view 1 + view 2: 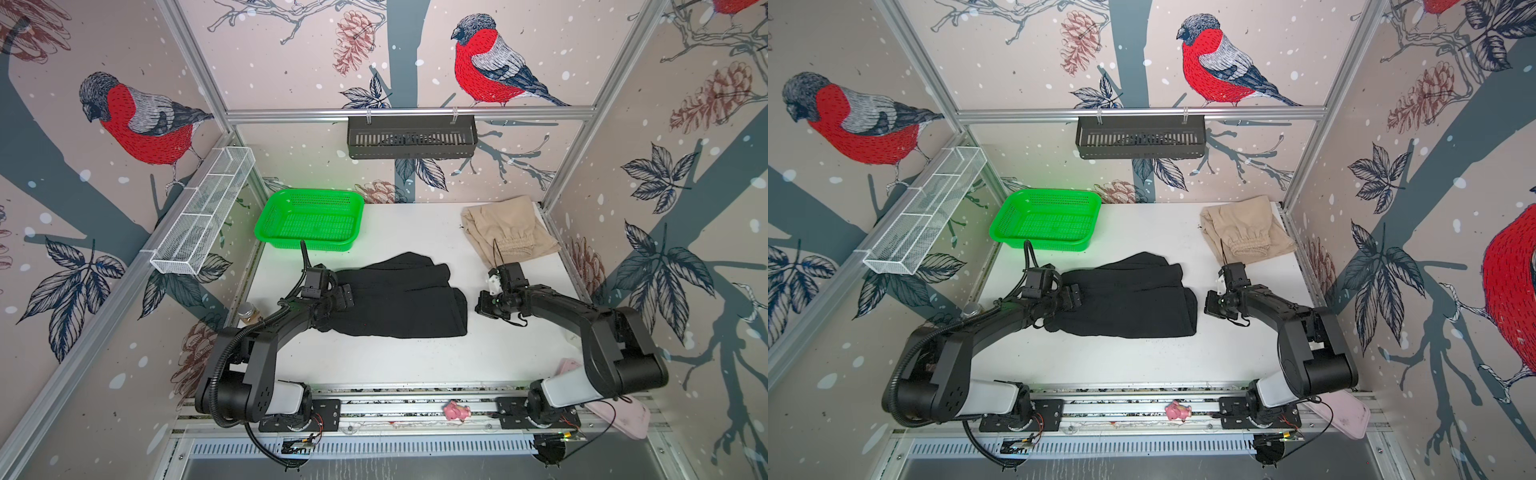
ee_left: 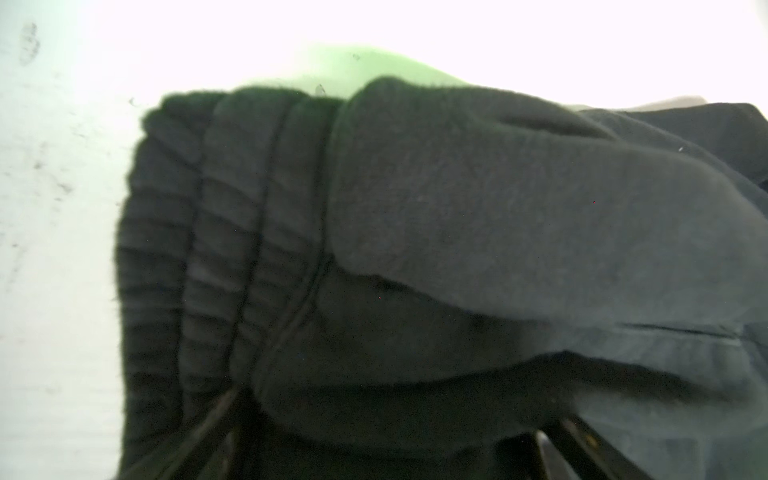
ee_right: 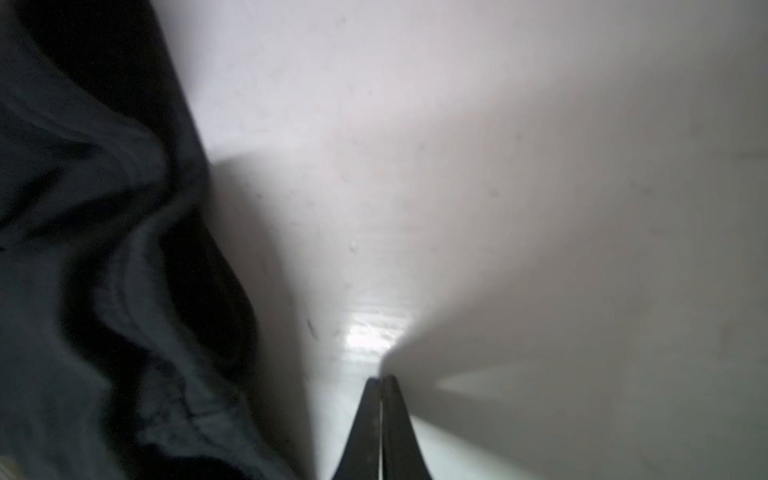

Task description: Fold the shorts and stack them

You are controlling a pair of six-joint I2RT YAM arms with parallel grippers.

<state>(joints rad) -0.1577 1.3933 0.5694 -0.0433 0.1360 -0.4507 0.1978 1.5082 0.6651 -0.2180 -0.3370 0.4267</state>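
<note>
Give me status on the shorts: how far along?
Done: black shorts look folded mid-table; beige shorts lie roughly folded at the far right corner. In hand: nothing; left gripper open at the black waistband, right gripper shut, empty. Left: stacking; the pairs lie apart.

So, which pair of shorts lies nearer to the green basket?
The black shorts, mid-table just in front of the green basket; the beige shorts, with a gathered waistband, lie in the far right corner.

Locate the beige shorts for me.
In both top views the beige shorts lie at the far right corner of the white table, across from the green basket at far left.
</note>
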